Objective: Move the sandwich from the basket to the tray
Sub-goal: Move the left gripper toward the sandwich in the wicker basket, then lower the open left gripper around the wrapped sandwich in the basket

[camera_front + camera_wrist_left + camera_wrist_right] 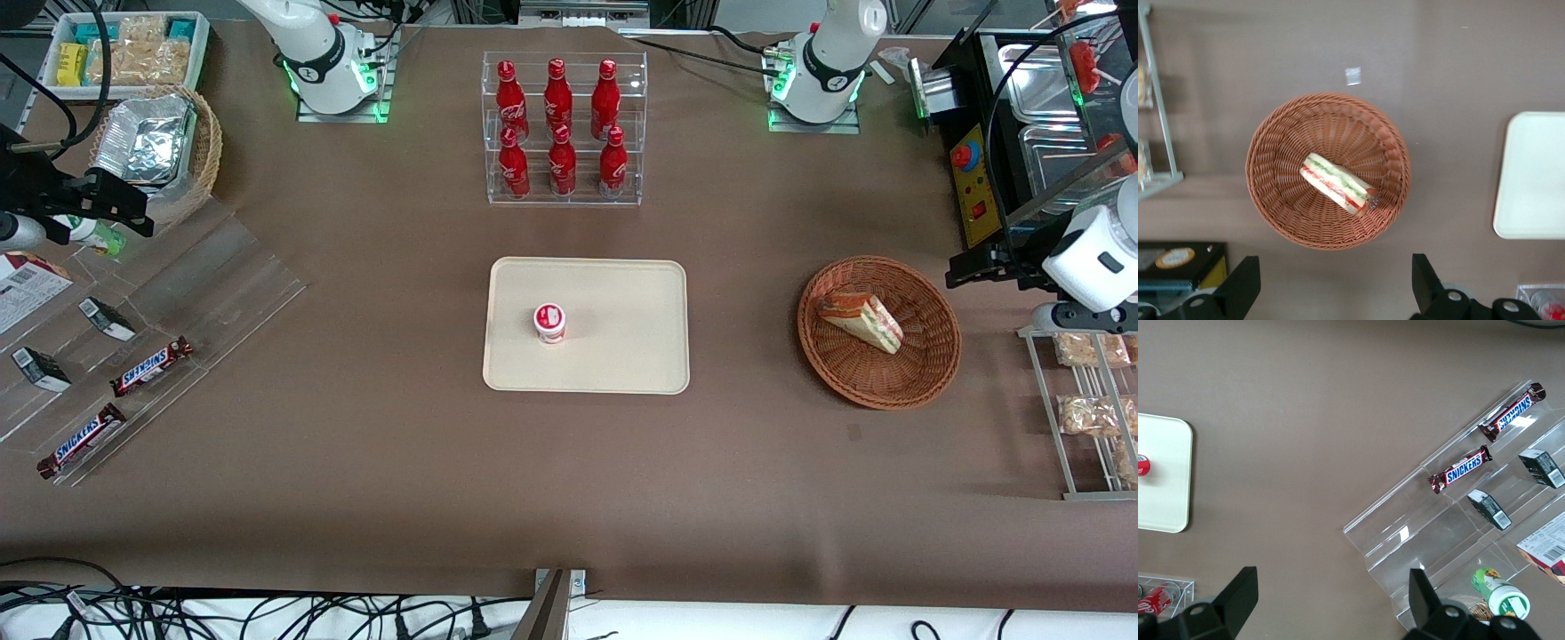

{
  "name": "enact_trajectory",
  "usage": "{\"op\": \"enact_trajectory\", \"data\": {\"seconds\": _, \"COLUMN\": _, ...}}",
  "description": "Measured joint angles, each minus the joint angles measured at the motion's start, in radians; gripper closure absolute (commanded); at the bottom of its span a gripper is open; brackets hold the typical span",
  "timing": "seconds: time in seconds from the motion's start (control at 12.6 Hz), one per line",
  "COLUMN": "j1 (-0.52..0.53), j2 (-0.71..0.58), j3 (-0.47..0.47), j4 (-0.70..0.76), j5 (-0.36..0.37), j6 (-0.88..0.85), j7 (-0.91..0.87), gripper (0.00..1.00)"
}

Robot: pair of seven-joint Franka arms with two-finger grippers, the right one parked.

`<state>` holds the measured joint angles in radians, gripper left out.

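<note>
The sandwich [861, 322], a wrapped wedge with red and green layers, lies in the round reddish-brown wicker basket [889, 384]. It also shows in the left wrist view [1338, 184], in the basket [1281, 200]. The cream-beige tray [622, 351] lies flat at the table's middle; one edge of it shows in the left wrist view [1531, 180]. My left gripper [971, 267] hangs open and empty above the table, just off the basket's rim toward the working arm's end. Its two fingers stand wide apart in the wrist view [1331, 293], clear of the basket.
A small red-lidded cup [550, 323] stands on the tray. A clear rack of red bottles [563, 124] stands farther from the front camera than the tray. A wire rack of bagged snacks [1089, 418] and a black control box [973, 187] flank the basket.
</note>
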<state>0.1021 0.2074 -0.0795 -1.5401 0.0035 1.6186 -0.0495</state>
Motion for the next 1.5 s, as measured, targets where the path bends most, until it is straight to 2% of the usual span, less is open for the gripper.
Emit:
{"op": "enact_trajectory", "data": {"seconds": 0.24, "j1": 0.000, "j2": -0.004, "j3": -0.006, "j4": -0.115, "j5": 0.024, "j6": 0.103, "j7": -0.223, "gripper": 0.00}}
{"op": "enact_trajectory", "data": {"seconds": 0.55, "j1": -0.004, "j2": -0.068, "j3": -0.019, "j4": -0.378, "j5": 0.033, "j6": 0.361, "j7": -0.525, "gripper": 0.00}}
{"op": "enact_trajectory", "data": {"seconds": 0.79, "j1": -0.004, "j2": -0.096, "j3": -0.023, "j4": -0.520, "j5": 0.034, "j6": 0.508, "j7": -0.701, "gripper": 0.00}}
{"op": "enact_trajectory", "data": {"seconds": 1.27, "j1": -0.003, "j2": -0.085, "j3": -0.024, "j4": -0.689, "j5": 0.035, "j6": 0.749, "j7": -0.872, "gripper": 0.00}}
{"op": "enact_trajectory", "data": {"seconds": 1.5, "j1": -0.003, "j2": -0.043, "j3": -0.024, "j4": -0.704, "j5": 0.101, "j6": 0.817, "j7": -0.982, "gripper": 0.00}}
